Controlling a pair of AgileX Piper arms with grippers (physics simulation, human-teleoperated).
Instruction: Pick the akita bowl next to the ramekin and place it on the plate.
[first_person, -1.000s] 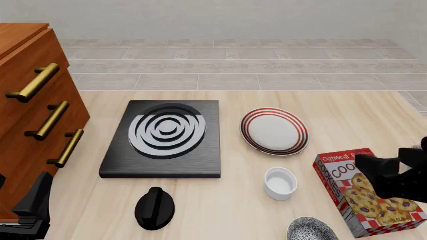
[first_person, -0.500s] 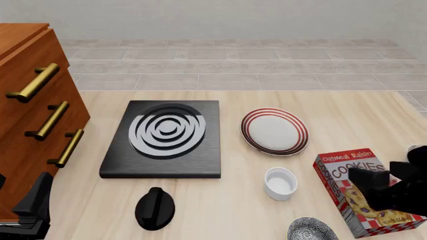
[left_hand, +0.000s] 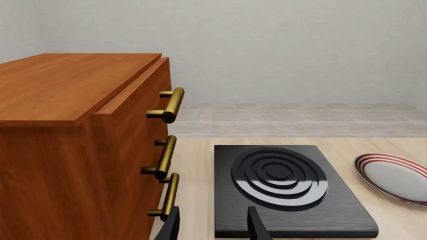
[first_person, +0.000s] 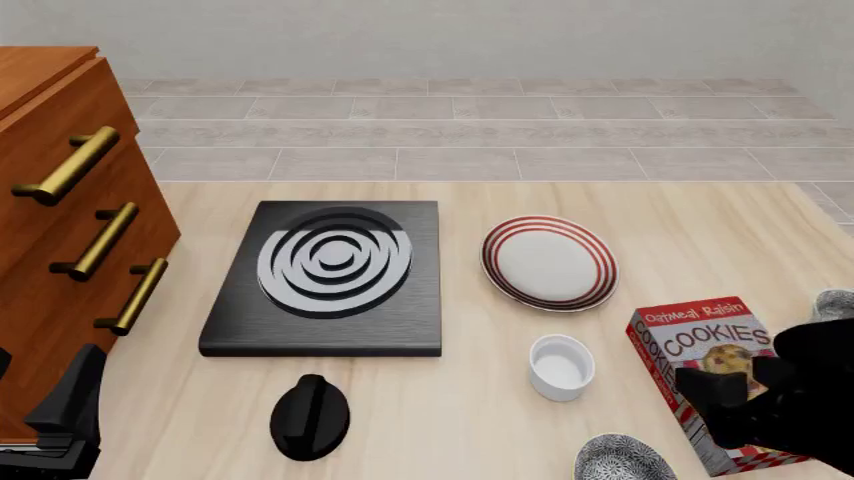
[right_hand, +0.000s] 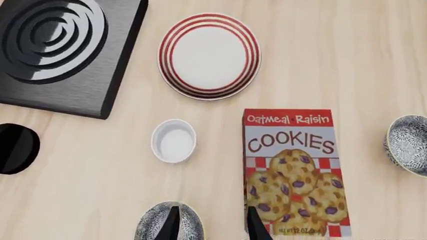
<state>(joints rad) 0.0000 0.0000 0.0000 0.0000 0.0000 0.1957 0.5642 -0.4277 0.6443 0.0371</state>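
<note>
The akita bowl (first_person: 623, 460) (right_hand: 160, 225), speckled inside, sits at the table's near edge, just in front of the white ramekin (first_person: 559, 366) (right_hand: 174, 141). Further back lies the red-ringed plate (first_person: 550, 262) (right_hand: 209, 56) (left_hand: 395, 177). My right gripper (first_person: 747, 405) (right_hand: 212, 227) hovers open above the near end of the cookie box, to the right of the akita bowl and holding nothing. One of its fingers (right_hand: 171, 224) shows over the bowl's edge in the right wrist view. My left gripper (first_person: 67, 420) (left_hand: 213, 227) rests open at the near left, by the cabinet.
A cookie box (first_person: 707, 385) (right_hand: 293, 172) lies flat to the right of the ramekin. A second speckled bowl (first_person: 835, 303) (right_hand: 408, 145) stands beyond it at the far right. A black stove plate (first_person: 327, 275), a black round object (first_person: 310, 415) and a wooden cabinet (first_person: 67, 230) fill the left.
My right gripper has moved toward the near edge over the cookie box, uncovering the box's title and the second bowl at the right edge. The left arm has stayed still.
</note>
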